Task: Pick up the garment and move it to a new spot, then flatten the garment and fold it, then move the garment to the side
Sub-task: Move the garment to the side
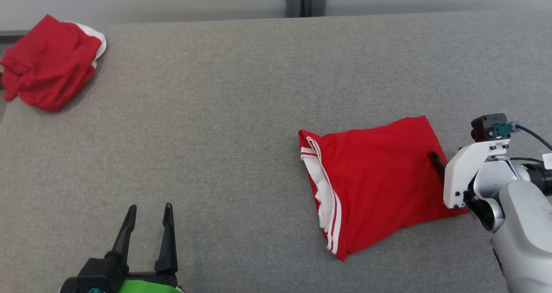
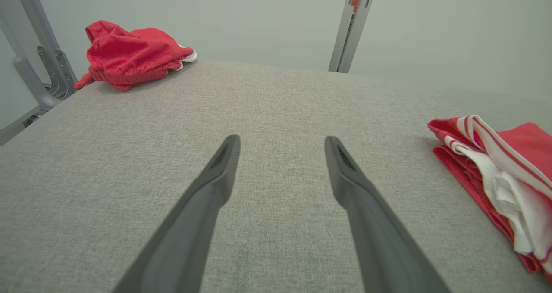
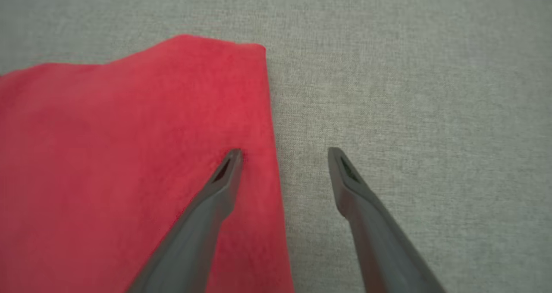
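Note:
A folded red garment (image 1: 375,176) with white stripes along its left edge lies on the right half of the grey table (image 1: 224,112); its striped edge (image 2: 504,185) shows at the right of the left wrist view. My right gripper (image 3: 284,153) is open and straddles the garment's right edge (image 3: 129,155), one finger over the red cloth, the other over bare table. In the head view one dark fingertip (image 1: 435,159) rests on the cloth. My left gripper (image 1: 148,209) stands open over bare table at the lower left, holding nothing (image 2: 280,140).
A second crumpled red and white garment (image 1: 49,62) sits at the table's far left corner (image 2: 133,51). Grey metal posts (image 2: 351,26) and a frame (image 2: 39,69) stand behind the table against a pale wall.

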You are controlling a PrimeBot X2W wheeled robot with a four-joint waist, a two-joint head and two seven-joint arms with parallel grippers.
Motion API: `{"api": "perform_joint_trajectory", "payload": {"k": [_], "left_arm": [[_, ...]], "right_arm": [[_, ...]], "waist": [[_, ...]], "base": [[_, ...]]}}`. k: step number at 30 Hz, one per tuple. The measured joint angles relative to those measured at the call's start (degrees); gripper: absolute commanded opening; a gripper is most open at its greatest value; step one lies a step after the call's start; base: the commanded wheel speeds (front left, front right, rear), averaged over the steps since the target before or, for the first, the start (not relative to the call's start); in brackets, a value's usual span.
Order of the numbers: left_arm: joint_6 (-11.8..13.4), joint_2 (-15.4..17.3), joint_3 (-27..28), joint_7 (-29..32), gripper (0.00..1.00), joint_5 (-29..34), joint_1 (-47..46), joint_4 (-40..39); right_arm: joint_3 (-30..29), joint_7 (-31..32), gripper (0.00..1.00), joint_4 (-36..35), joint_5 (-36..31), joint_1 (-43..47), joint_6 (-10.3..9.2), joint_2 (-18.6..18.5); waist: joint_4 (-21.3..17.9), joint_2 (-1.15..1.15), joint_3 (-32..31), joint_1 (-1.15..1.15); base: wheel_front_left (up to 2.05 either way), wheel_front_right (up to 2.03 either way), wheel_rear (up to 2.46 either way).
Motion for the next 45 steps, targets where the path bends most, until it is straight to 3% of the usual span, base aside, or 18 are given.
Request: {"api": "perform_joint_trajectory", "payload": {"k": [4,5,6,12,17,24,30,37,38,39,40,45], "left_arm": [[-0.16,0.00,-0.21,0.00,1.00,0.00,-0.40,0.32],[-0.16,0.00,-0.16,0.00,1.00,0.03,-0.41,0.34],[-0.18,0.00,-0.07,0.00,1.00,0.04,-0.41,0.41],[-0.18,0.00,0.81,0.00,1.00,0.29,-0.76,0.00],[-0.46,-0.01,0.74,0.00,1.00,0.99,-3.99,-2.15],[-1.42,0.19,0.15,0.00,1.00,3.72,-11.02,-4.61],[-1.63,1.64,-0.42,0.00,1.00,4.57,-13.56,-5.44],[-1.67,1.75,0.27,0.00,1.00,5.17,-13.40,-5.48],[-1.68,1.74,0.52,0.00,1.00,5.17,-13.28,-5.53],[-1.68,1.69,0.68,0.00,1.00,5.17,-13.18,-5.61],[-1.68,1.64,0.90,0.00,1.00,5.17,-13.00,-5.69],[-1.69,1.16,1.75,0.00,1.00,5.06,-12.13,-5.72]], "right_arm": [[0.53,1.74,1.00,3.61,2.34,-1.09,-0.04,1.23],[0.76,1.99,0.72,3.96,2.91,-1.46,-0.04,1.13],[0.92,1.88,0.00,4.13,3.22,-1.84,-0.03,0.78],[0.01,-2.13,0.00,4.77,4.03,-4.89,0.04,0.86],[-4.19,-5.55,0.00,4.88,1.23,-12.43,0.03,-0.93],[-16.41,-7.11,0.00,5.53,-4.08,-21.13,0.02,-7.42],[-28.80,-9.83,0.00,6.13,-10.18,-27.25,0.02,-10.80],[-37.91,-10.43,0.00,6.47,-19.44,-31.34,0.02,-10.31],[-38.82,-11.55,0.35,6.24,-21.14,-31.92,0.02,-10.32],[-39.17,-12.63,0.84,5.91,-22.31,-32.18,0.02,-10.27],[-39.86,-13.97,1.00,5.60,-23.34,-32.71,0.02,-9.93],[-37.56,-21.61,1.00,4.70,-26.27,-32.70,0.02,-7.72]], "waist": [[1.70,0.00,1.57,0.00],[1.98,0.00,1.87,0.00],[2.26,0.00,2.21,0.00],[1.68,0.00,3.54,0.00],[-0.38,0.00,6.08,0.00],[-3.10,0.00,13.11,0.00],[-4.57,0.00,19.84,0.01],[-4.72,0.00,24.66,0.02],[-4.44,0.00,24.92,0.02],[-4.25,0.00,24.98,0.01],[-4.03,0.00,24.94,0.01],[-3.70,0.00,23.41,0.01]], "base": [[0.00,0.00,0.00],[0.00,0.00,0.00],[0.00,0.00,0.00],[0.00,0.00,0.00],[0.00,0.00,0.00],[0.00,0.00,0.00],[0.00,0.00,0.00],[0.00,0.00,0.00],[0.00,0.00,0.00],[0.00,0.00,0.00],[0.00,0.00,0.00],[0.00,0.00,0.00]]}}
